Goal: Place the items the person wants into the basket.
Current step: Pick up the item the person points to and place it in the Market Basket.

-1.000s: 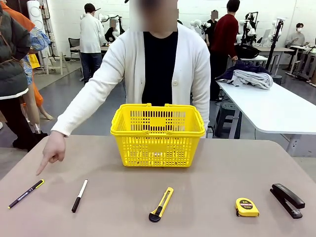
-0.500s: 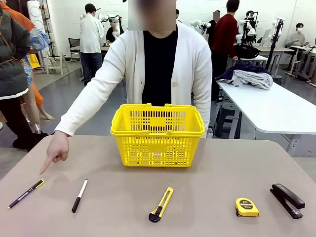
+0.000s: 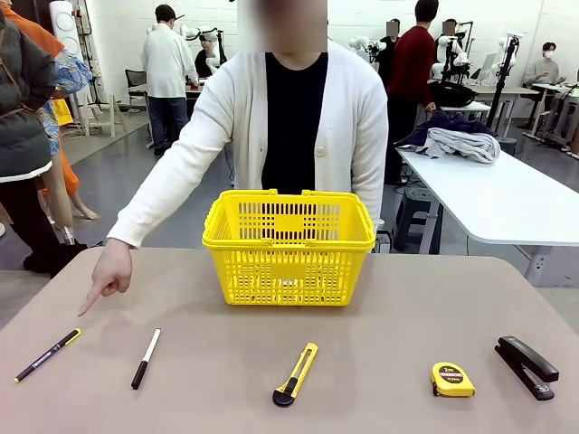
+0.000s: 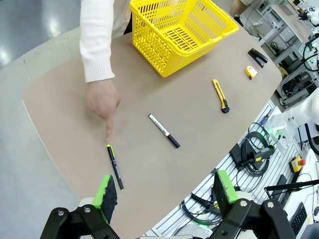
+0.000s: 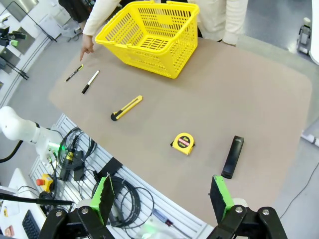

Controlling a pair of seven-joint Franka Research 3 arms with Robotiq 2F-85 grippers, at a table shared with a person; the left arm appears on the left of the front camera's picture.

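Tan table (image 3: 407,298): person's hand (image 4: 102,102) points at the pen (image 4: 115,167), at 10 o'clock from the spread left tool (image 4: 165,191), axis 12-to-6; right tool (image 5: 162,196), also spread, sits farther

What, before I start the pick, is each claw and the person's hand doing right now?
Left claw: open, empty.
Right claw: open, empty.
Person's hand: empty, pointing toward the pen.

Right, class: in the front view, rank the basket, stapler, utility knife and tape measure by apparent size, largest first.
1. yellow basket, clearly largest, though farthest back.
2. black stapler and utility knife: similar length, too close to rank.
3. tape measure, smallest.
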